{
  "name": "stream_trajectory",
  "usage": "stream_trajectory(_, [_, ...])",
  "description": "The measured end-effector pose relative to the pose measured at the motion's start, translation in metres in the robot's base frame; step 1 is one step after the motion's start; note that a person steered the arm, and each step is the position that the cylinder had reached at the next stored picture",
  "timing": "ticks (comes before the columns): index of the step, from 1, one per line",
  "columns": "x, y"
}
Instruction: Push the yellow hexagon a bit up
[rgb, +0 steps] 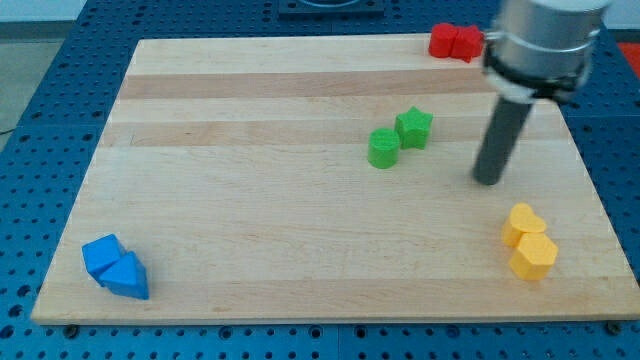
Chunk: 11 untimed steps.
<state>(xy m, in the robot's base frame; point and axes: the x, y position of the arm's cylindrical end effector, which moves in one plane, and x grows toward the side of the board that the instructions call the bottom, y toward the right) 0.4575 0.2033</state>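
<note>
The yellow hexagon lies near the board's lower right corner. Another yellow block touches it just above and to the left; its shape is unclear. My tip rests on the board above and to the left of both yellow blocks, apart from them. The rod rises from the tip to the arm's grey body at the view's top right.
A green star and a green round block sit together left of the tip. Two red blocks lie at the top edge. Two blue blocks lie at the lower left. The wooden board sits on a blue pegboard.
</note>
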Motion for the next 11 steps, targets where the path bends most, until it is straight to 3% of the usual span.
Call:
stream_trajectory(1, [0.016, 0.057])
stream_trajectory(2, [0.017, 0.057])
stream_trajectory(4, [0.085, 0.097])
stream_trajectory(5, [0.082, 0.070])
stream_trajectory(7, [0.026, -0.025])
stream_trajectory(8, [0.022, 0.025])
stream_trajectory(9, [0.055, 0.093])
stream_trajectory(10, [0.105, 0.087])
stream_trajectory(11, [0.129, 0.038])
